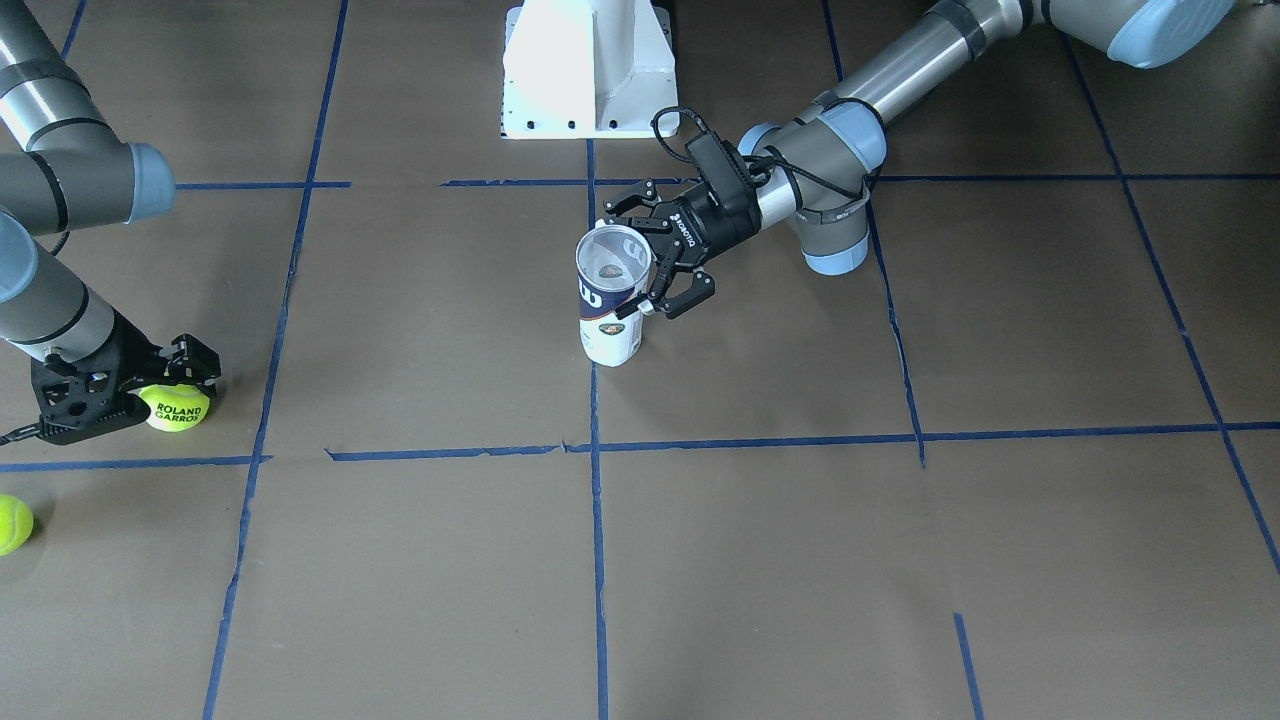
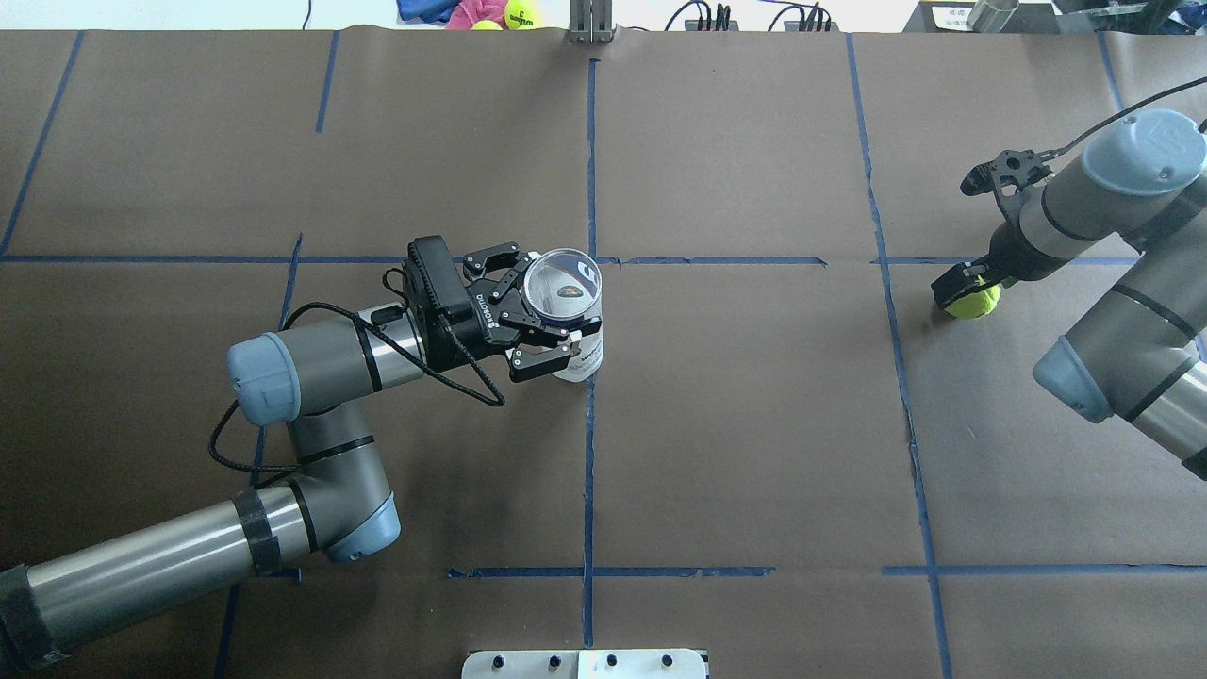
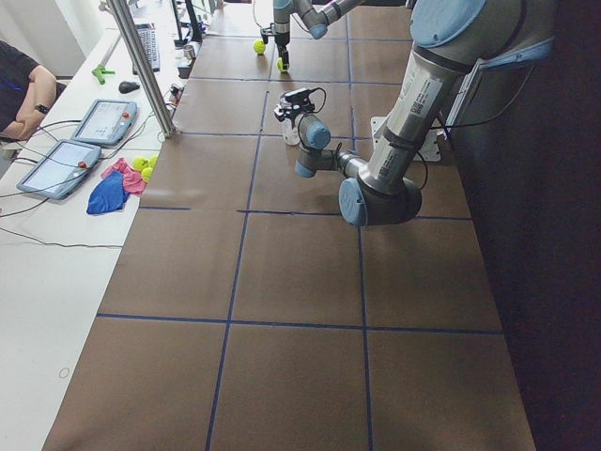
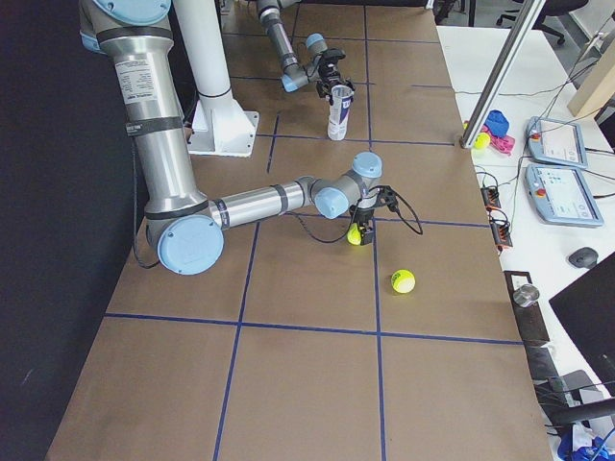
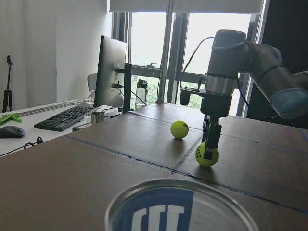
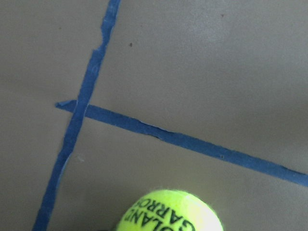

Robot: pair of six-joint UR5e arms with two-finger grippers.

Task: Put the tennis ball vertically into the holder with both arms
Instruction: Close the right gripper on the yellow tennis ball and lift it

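Tennis ball [image 1: 175, 408], the one printed ROLAND GARROS, rests on the tabletop [image 1: 900, 550] at the robot's far right. The right gripper [image 5: 210, 148] points straight down over it, with a finger on either side, and is only starting to close on it. The holder [image 1: 610, 320] stands upright near the middle of the tabletop. Its long axis is vertical and its silvery mouth is open to the ceiling. The left gripper [image 2: 539, 306] reaches in sideways with its jaws spread wide around the upper part of the can. They appear to bear on its wall and steady it.

From the right gripper, the holder lies well apart toward the robot's left, across a bare stretch of brown paper. Only the right arm is at the tennis ball, and only the left arm is at the can. The carry is therefore likely a lift, a long sideways travel, and then a drop straight down the can's axis. A second ball [image 1: 10, 523] lies loose nearby, untouched.
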